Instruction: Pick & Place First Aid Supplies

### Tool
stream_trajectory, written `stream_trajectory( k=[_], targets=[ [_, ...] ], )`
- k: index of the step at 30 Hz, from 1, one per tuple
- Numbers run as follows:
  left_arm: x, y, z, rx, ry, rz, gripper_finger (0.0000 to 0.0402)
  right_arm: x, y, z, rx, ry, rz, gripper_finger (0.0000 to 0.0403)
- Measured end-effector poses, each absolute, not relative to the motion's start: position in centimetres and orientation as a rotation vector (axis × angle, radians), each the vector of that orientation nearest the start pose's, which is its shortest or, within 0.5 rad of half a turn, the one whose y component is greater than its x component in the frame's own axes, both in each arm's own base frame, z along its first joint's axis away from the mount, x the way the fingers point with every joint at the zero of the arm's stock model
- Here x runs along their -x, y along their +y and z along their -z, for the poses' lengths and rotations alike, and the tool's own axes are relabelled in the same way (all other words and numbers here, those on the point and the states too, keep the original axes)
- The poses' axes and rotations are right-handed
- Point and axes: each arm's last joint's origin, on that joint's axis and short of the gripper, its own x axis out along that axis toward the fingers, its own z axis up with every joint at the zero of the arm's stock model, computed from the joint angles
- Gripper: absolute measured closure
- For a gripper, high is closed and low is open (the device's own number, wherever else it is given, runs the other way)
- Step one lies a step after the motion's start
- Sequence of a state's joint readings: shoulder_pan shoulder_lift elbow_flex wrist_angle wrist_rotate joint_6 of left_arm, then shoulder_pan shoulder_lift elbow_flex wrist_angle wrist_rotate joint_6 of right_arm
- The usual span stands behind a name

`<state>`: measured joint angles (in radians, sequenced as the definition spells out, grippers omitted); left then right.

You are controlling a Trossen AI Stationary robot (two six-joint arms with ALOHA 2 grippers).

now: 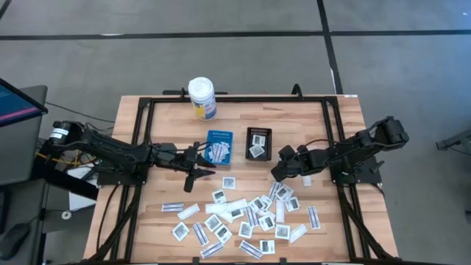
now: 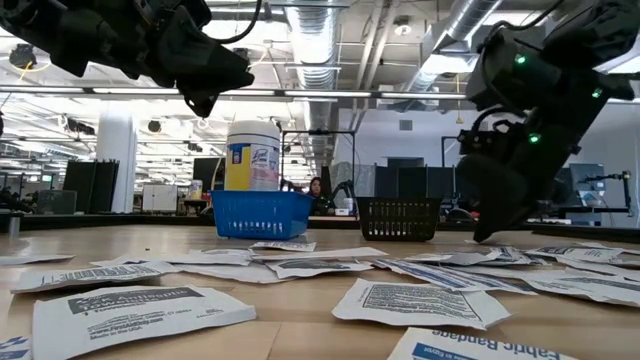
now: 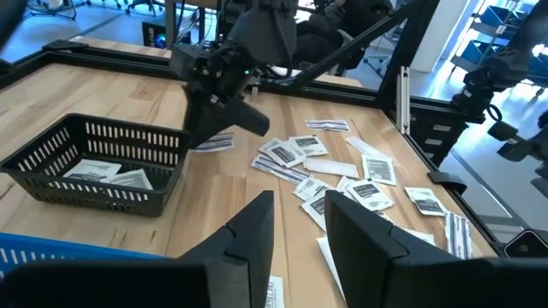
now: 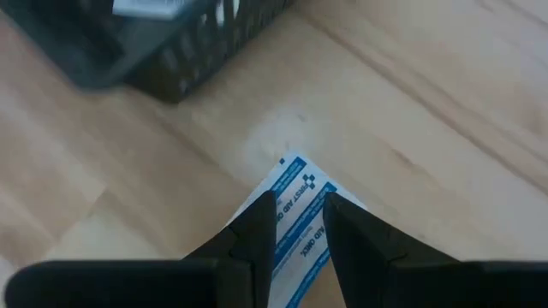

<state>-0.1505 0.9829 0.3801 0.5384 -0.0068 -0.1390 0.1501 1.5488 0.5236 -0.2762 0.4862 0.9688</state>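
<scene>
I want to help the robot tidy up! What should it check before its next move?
1. Right gripper has a blue-printed packet between its fingers: ok.
2. Packet lifted clear of the table: cannot tell.
3. Black basket close by the right gripper: ok.
4. Black basket has room: ok, only a few packets inside.
5. Left gripper out of the way, near the blue basket: ok.
</scene>
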Motion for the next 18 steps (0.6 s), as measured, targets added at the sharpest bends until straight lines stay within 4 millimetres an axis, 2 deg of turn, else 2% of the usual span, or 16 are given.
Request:
stream_trajectory(
  k=[4, 10, 15, 18],
  targets=[
    [-20.4, -3.1, -22.7, 0.134, 0.074, 0.139, 0.0295, -21.8, 2.0, -9.7, -0.365, 0.988, 0.809, 0.0332],
    [-20.4, -3.1, -22.7, 0.134, 0.075, 0.139, 0.0295, -21.6, 2.4, -10.3, -0.364, 1.014, 0.74, 0.0396],
    [-20.4, -3.1, -22.7, 0.133, 0.082, 0.139, 0.0295, -22.0, 3.4, -12.4, -0.396, 1.018, 0.646, 0.0389],
    [-20.4, -3.1, -22.7, 0.133, 0.082, 0.138, 0.0295, -22.9, 4.4, -15.0, -0.425, 0.933, 0.577, 0.0396]
  ],
)
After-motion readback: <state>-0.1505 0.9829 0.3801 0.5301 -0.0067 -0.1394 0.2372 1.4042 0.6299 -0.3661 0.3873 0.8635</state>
